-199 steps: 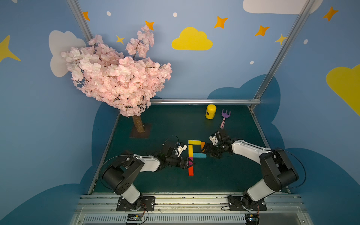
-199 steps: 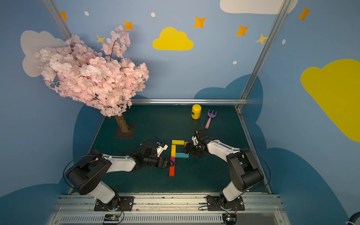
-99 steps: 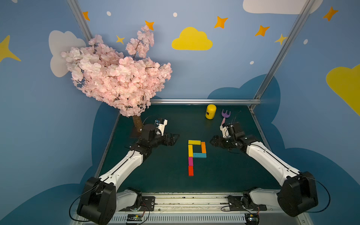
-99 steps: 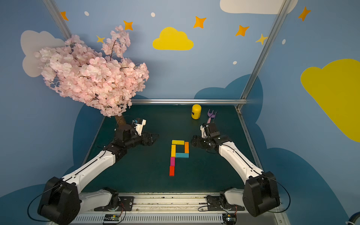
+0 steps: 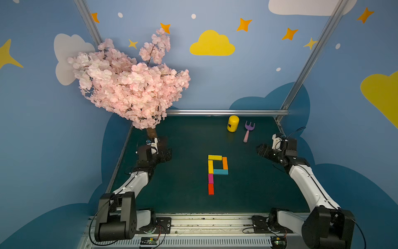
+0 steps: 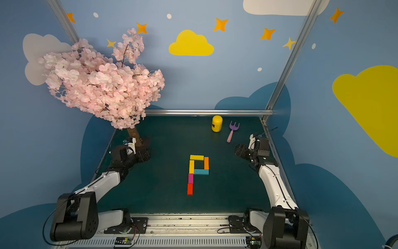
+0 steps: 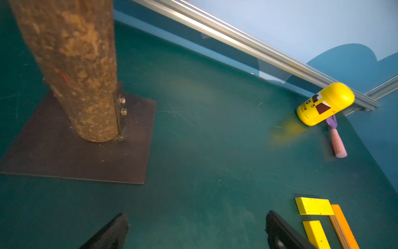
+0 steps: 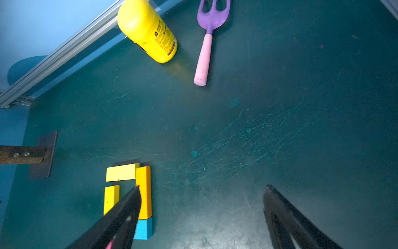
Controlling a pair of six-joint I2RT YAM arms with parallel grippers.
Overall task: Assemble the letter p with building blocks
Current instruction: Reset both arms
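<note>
Blue starry walls (image 5: 247, 86), green table (image 5: 189, 140)

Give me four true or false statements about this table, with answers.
1. The red flat rectangular block ends the stem of the block letter P. True.
2. The teal blue flat block tops the loop. False: it closes the loop's underside; a yellow flat block is on top.
3. The yellow cylindrical can stands beside the purple-pink toy rake. True.
4. The right end effector holds the orange flat block. False: it is open, empty, apart from it.
</note>
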